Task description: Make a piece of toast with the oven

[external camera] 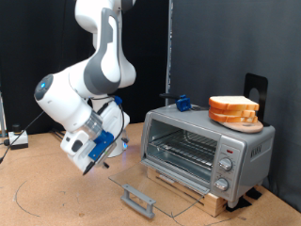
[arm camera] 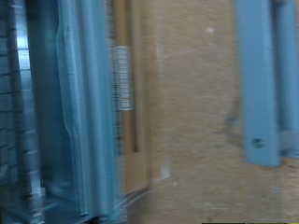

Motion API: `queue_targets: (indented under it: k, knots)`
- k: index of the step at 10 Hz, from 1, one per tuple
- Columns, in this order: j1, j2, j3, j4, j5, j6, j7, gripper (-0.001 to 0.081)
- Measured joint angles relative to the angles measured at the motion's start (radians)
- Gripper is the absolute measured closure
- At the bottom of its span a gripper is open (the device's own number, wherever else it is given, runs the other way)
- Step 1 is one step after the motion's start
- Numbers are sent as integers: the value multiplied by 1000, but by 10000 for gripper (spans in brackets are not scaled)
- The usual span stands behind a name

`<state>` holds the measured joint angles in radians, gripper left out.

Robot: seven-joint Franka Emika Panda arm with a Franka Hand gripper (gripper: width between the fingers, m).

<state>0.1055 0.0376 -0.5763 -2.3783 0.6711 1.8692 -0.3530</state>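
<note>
The silver-grey oven (external camera: 212,146) stands at the exterior view's right on a wooden board. Its glass door (external camera: 165,184) lies open and flat, with the light grey bar handle (external camera: 139,199) at the front. The wire rack inside looks bare. A stack of bread slices (external camera: 233,110) sits on the oven's top. No single slice of toast shows. My gripper (external camera: 87,162) hangs low above the table, left of the open door and apart from it. The blurred wrist view shows the oven's front edge (arm camera: 65,112) and the handle bar (arm camera: 264,84), but no fingers.
A small blue object (external camera: 182,102) sits on the oven's top at the back left. A black stand (external camera: 256,89) rises behind the oven. Cables and a small box (external camera: 14,141) lie at the far left. The brown table (arm camera: 196,112) stretches under the gripper.
</note>
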Motion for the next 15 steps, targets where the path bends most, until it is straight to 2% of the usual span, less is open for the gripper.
queue_targets:
  k: [3, 5, 6, 7, 9, 10, 12, 13, 15]
  knots:
    - [-13, -94, -11, 6, -35, -108, -1, -1]
    - [-14, -176, -9, -16, -91, -107, 56, -1]
    - [-14, -171, -9, -15, -88, -107, 55, -1]
    - [-11, -172, -10, -11, -51, -169, 6, -1]
    - [-6, -184, -11, 16, 38, -366, -154, -1]
    - [-3, -197, -9, 25, 56, -425, -223, -1]
    - [6, -256, 21, 21, 52, -419, -321, -1]
    - [8, -301, 56, 10, 16, -359, -363, -1]
    - [9, -406, 142, -39, -29, -183, -420, -1]
